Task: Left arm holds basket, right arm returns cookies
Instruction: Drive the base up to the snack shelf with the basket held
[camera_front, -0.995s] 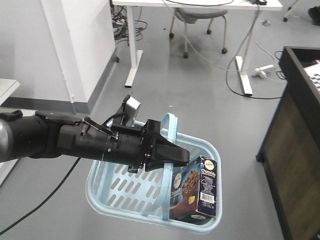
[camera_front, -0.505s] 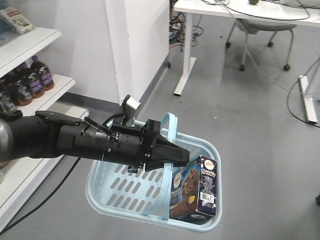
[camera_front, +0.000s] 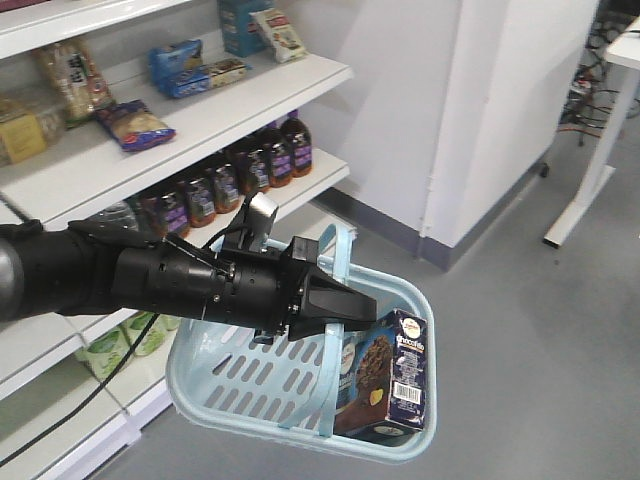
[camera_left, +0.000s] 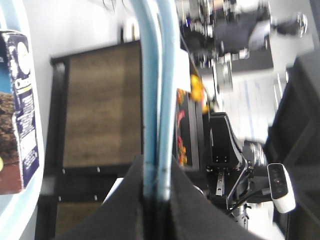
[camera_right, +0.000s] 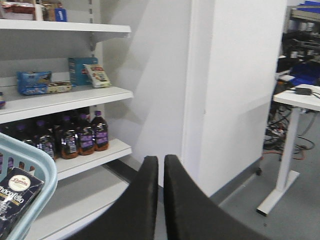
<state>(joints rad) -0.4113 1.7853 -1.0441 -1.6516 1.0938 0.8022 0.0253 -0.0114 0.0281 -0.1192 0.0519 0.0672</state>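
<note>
Cookies box (camera_front: 388, 375) stands upright at lower right of frame inside basket (camera_front: 250, 378), left gripper (camera_front: 350, 306) clamped on both handles (camera_front: 338, 250), prob. to keep it level by shelf (camera_front: 200, 130) (upper left), right gripper (camera_right: 162, 165) closed, empty.

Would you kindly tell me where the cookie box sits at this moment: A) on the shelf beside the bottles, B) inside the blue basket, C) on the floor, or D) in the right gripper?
B: the cookie box stands upright in a corner of the basket, which hangs from the left gripper; the right gripper is shut on nothing.
</note>
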